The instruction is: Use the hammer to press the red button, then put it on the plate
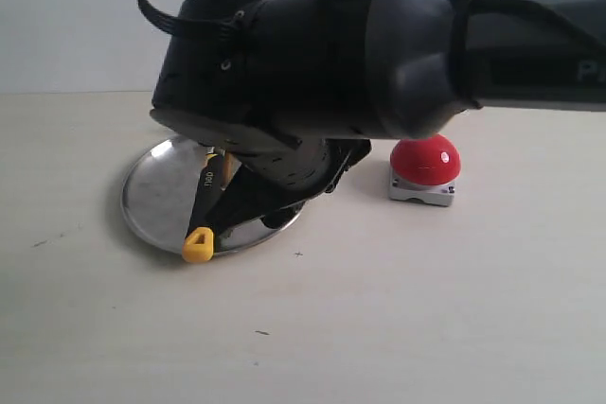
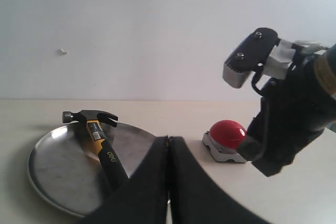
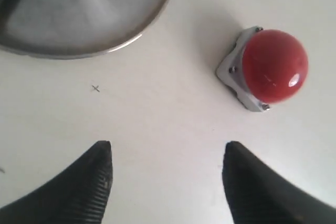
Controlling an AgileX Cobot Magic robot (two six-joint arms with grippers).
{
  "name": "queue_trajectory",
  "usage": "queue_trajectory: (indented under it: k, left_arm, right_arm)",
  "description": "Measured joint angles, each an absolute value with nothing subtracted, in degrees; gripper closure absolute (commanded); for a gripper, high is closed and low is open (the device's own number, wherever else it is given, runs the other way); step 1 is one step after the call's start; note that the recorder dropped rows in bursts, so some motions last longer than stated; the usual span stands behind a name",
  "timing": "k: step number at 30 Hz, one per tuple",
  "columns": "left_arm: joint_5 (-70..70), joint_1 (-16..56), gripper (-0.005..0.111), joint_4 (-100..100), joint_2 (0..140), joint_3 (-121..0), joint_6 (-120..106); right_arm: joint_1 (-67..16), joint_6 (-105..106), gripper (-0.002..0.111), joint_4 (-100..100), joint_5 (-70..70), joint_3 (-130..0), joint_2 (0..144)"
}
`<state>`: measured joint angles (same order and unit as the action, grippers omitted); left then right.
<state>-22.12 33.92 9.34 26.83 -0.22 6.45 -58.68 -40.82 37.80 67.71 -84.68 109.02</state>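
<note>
Your left gripper (image 2: 168,182) had its fingers pressed together along a thin seam, with nothing visible between them; only the left wrist view showed this. Your right gripper (image 3: 168,153) had its jaws apart and empty over bare table (image 3: 157,114), which the right wrist view alone showed. Just past the closed left fingers, the hammer (image 2: 100,140) lay flat on the plate (image 2: 52,174). Its handle ran towards that gripper and its head sat at the plate's far side, but the fingers hid the handle's end. The exterior view supplied that end: the yellow loop rested at the plate's near rim, poking just over it, with dark arm parts just beside it. A bulky arm housing (image 1: 312,54) filled most of that view and covered the plate's middle and the hammer's head, so you could not tell either gripper's state from it. The button (image 3: 273,65) stood on the table beside the plate, apart from it and apart from the right fingers. The right wrist view looked down on its dome and grey base and caught only a slice of the plate. In the left wrist view the right arm (image 2: 286,124) hung beside and above the button, and behind everything stood a plain wall (image 2: 157,35).
</note>
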Motion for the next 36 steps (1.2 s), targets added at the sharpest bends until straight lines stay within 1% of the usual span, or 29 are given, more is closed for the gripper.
queue_trajectory:
  k: [1, 2, 6, 7, 13, 15, 17, 20, 23, 29, 36]
  left_arm:
    - [-22.1, 33.9, 0.107, 9.3, 26.8, -0.2, 6.4]
    - [-22.1, 33.9, 0.107, 9.3, 26.8, -0.2, 6.4]
    - [-22.1, 33.9, 0.107, 9.3, 26.8, -0.2, 6.4]
    - [-22.1, 33.9, 0.107, 9.3, 26.8, -0.2, 6.4]
    - [-21.5, 33.9, 0.107, 9.3, 26.8, -0.2, 6.4]
    - [-21.4, 33.9, 0.107, 9.3, 26.8, -0.2, 6.4]
    - [-21.4, 33.9, 0.107, 9.3, 26.8, -0.2, 6.4]
    - [-21.9, 33.9, 0.107, 9.3, 26.8, -0.2, 6.4]
    - [-22.7, 33.9, 0.107, 9.3, 26.8, -0.2, 6.4]
    - [-20.9, 33.9, 0.107, 9.3, 26.8, -0.2, 6.4]
    - [-18.1, 33.9, 0.107, 9.3, 26.8, -0.2, 6.4]
  right_arm:
    - [-59.4, -39.2, 0.059, 37.8, 68.3, -84.2, 108.2]
    - [-60.1, -38.3, 0.066, 37.8, 68.5, -83.8, 107.2]
    - [-62.3, -37.2, 0.105, 39.6, 68.9, -79.6, 101.3]
    - [-62.5, -37.2, 0.108, 40.4, 69.0, -78.1, 99.4]
    - [-62.5, -44.8, 0.108, 47.3, 68.0, -66.3, 83.1]
    - [-62.5, -49.3, 0.108, 48.9, 62.4, -60.5, 74.9]
    - [-62.5, -55.5, 0.108, 51.5, 52.8, -54.0, 66.8]
    - [-62.5, -66.8, 0.108, 58.6, 41.9, -45.3, 58.3]
    - [-62.5, -74.6, 0.108, 65.4, 37.7, -38.3, 51.4]
    - [-62.5, -79.2, 0.108, 69.2, 35.5, -28.7, 44.6]
    - [-62.5, -79.4, 0.108, 67.2, 34.9, -25.6, 43.5]
